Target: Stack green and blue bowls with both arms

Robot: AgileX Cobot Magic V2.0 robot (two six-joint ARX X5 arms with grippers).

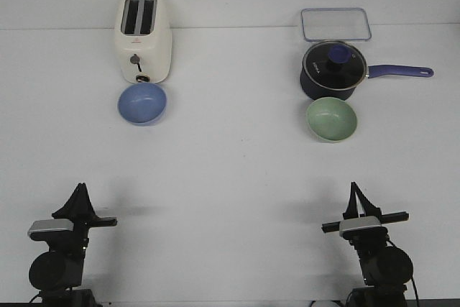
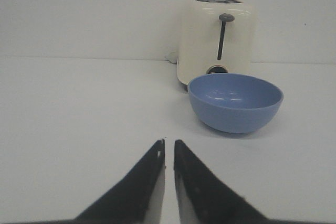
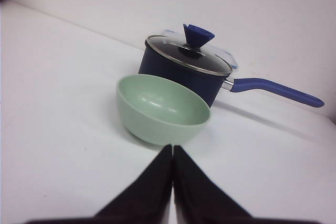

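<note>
The blue bowl (image 1: pixel 142 103) stands upright on the white table just in front of the toaster; it also shows in the left wrist view (image 2: pixel 234 102). The green bowl (image 1: pixel 331 119) stands upright just in front of the saucepan; it also shows in the right wrist view (image 3: pixel 161 108). My left gripper (image 1: pixel 79 193) is held well above the table at the near left, far from the blue bowl, its fingers nearly together and empty (image 2: pixel 168 143). My right gripper (image 1: pixel 354 190) is at the near right, shut and empty (image 3: pixel 172 148), well short of the green bowl.
A cream toaster (image 1: pixel 143 36) stands at the back left behind the blue bowl. A dark navy saucepan (image 1: pixel 334 71) with glass lid and handle pointing right stands behind the green bowl. A clear rectangular container lid (image 1: pixel 336 24) lies behind the pan.
</note>
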